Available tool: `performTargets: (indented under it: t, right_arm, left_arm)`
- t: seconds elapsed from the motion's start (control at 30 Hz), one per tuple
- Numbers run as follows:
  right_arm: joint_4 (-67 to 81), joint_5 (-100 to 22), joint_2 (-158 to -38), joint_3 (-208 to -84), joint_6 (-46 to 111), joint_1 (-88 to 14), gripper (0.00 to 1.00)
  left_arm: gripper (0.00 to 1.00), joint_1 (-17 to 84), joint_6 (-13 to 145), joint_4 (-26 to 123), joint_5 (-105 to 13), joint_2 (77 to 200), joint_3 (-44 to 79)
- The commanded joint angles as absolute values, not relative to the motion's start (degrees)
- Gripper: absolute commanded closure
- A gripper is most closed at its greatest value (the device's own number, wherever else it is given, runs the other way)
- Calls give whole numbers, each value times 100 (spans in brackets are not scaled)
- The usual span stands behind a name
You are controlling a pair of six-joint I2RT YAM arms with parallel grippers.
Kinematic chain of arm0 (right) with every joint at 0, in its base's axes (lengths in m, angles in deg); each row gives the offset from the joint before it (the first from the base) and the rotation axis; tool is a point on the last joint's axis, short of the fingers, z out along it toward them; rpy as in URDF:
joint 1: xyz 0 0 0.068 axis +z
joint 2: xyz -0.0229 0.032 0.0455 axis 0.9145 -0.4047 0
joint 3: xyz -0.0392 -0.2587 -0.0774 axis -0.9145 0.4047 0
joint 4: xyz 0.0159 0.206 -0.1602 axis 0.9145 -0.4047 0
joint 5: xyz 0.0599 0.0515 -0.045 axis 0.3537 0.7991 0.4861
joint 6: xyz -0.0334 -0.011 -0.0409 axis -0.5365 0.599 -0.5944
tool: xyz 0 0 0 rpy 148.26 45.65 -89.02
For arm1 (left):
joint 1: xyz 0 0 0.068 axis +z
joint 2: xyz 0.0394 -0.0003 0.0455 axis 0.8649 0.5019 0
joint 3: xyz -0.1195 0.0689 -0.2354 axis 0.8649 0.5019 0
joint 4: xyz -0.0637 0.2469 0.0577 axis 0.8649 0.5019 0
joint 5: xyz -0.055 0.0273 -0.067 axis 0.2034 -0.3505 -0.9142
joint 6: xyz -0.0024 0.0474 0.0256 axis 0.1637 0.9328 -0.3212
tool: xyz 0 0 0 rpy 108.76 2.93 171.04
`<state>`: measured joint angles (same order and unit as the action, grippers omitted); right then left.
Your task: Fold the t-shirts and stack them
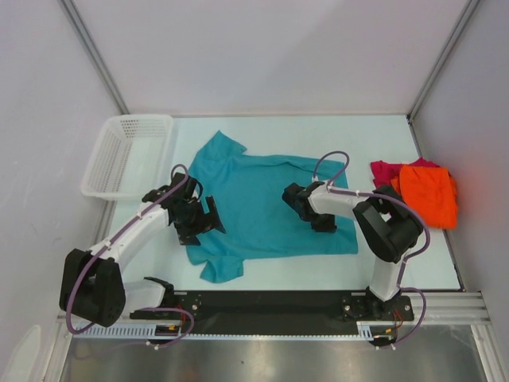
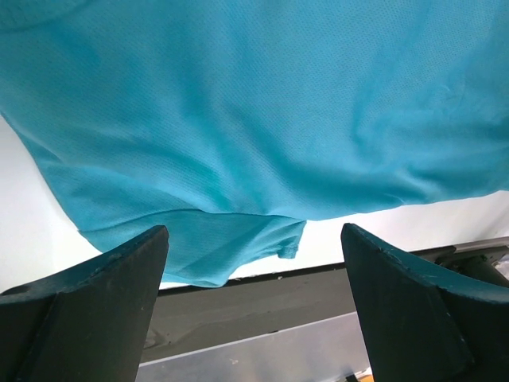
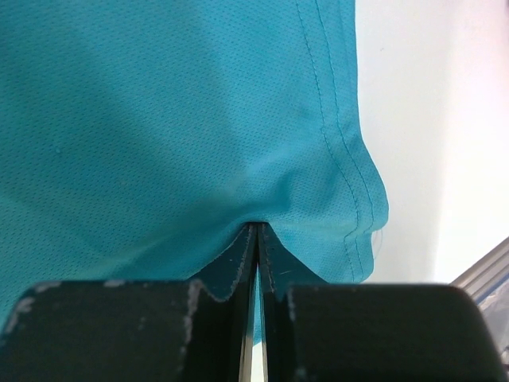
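A teal-blue t-shirt [image 1: 254, 203] lies spread across the middle of the table, with its collar at the far left. My left gripper [image 1: 208, 219] hovers at the shirt's left side, over the near sleeve. In the left wrist view the left gripper [image 2: 254, 239] is open, with the teal cloth [image 2: 254, 103] beyond its fingertips and nothing between them. My right gripper [image 1: 296, 196] is on the shirt's right half. In the right wrist view the right gripper [image 3: 256, 227] is shut on a pinch of the teal cloth [image 3: 159, 119] near a stitched hem. An orange t-shirt [image 1: 429, 193] lies crumpled on a magenta-red one [image 1: 383, 171] at the right.
A white mesh basket [image 1: 127, 155] stands at the far left corner of the table. The black mounting rail [image 1: 270, 302] runs along the near edge, close to the shirt's near sleeve. Grey walls enclose the table on three sides.
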<state>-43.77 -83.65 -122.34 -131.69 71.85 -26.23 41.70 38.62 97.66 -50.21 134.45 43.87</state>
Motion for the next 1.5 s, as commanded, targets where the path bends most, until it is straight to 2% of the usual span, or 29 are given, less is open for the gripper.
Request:
performTargets:
  t: [0.0,0.3,0.7,0.87,1.23,1.47]
  right_arm:
    - [-3227,-8036,-12857,-13000,7340,-2939,93]
    - [-3429,-7975,-12743,-13387,7156,-2992,94]
    - [-4202,-8106,-11689,-13466,7278,-2553,93]
    - [-4405,-8159,-11364,-13361,7410,-2482,92]
    - [-4396,-8238,-11548,-13422,7384,-2526,92]
    - [-4423,-8291,-11565,-13457,7384,-2535,92]
  left_arm:
    - [5,4212,3948,9572,-5093,13401,4458]
    - [5,4265,3666,8871,-5066,13821,4362]
    - [4,4265,3534,7947,-4917,15807,3826]
    - [4,4265,3508,7849,-4891,16116,3703]
    - [4,4309,3508,7911,-4609,16519,3175]
    - [4,4476,3701,8200,-4452,16898,2281]
